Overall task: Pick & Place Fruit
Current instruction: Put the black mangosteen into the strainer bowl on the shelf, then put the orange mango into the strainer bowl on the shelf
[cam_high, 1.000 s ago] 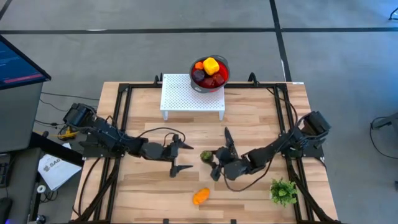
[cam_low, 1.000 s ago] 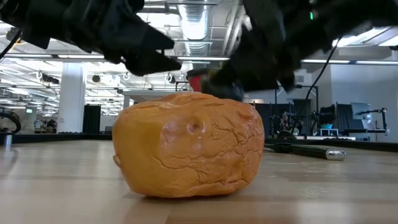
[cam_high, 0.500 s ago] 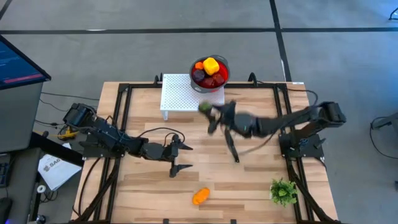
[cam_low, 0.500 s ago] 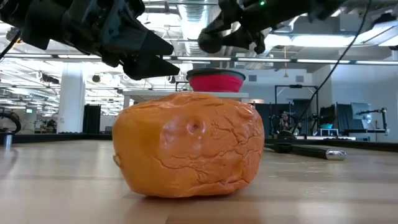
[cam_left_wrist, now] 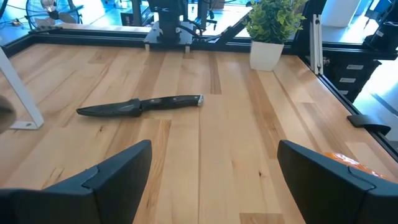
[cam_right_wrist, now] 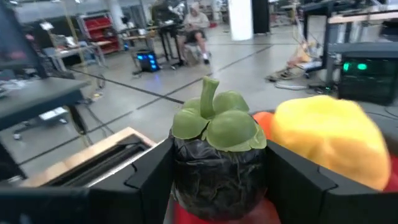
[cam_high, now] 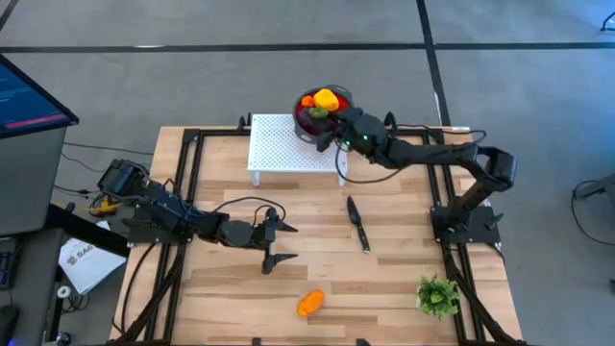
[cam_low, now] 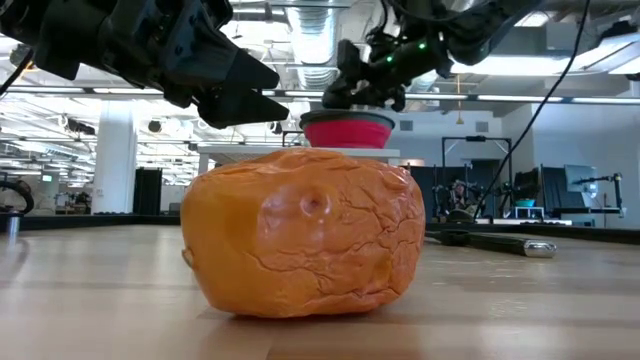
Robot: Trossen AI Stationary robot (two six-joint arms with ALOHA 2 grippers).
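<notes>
My right gripper (cam_high: 321,118) reaches over the red bowl (cam_high: 343,117) on the white perforated stand (cam_high: 288,146) and is shut on a blackish fruit with a green cap (cam_right_wrist: 219,155). In the bowl lie a yellow fruit (cam_right_wrist: 329,140), an orange one (cam_right_wrist: 262,122) and dark red ones (cam_high: 309,117). Near the table's front edge an orange fruit (cam_high: 309,304) rests on its side on the wood. My left gripper (cam_high: 277,241) hovers open at the table's middle left, above and beyond that orange fruit (cam_low: 305,240). My right gripper pinches the blackish fruit by the two sides of its dark body (cam_right_wrist: 186,180), one finger (cam_right_wrist: 152,177) on each side. The fingers run level, coming from the table's right. The fruit sits upright with its green cap up, held low at the bowl's mouth.
A black-handled knife (cam_high: 357,223) lies on the wood at the table's middle. A small green plant in a white pot (cam_high: 437,295) stands at the near right corner. A black frame (cam_high: 187,154) runs along the table's sides.
My right gripper has carried the blackish fruit from the table's middle up and toward the far edge until it hangs over the red bowl. The fruit has stayed between the fingers the whole way.
</notes>
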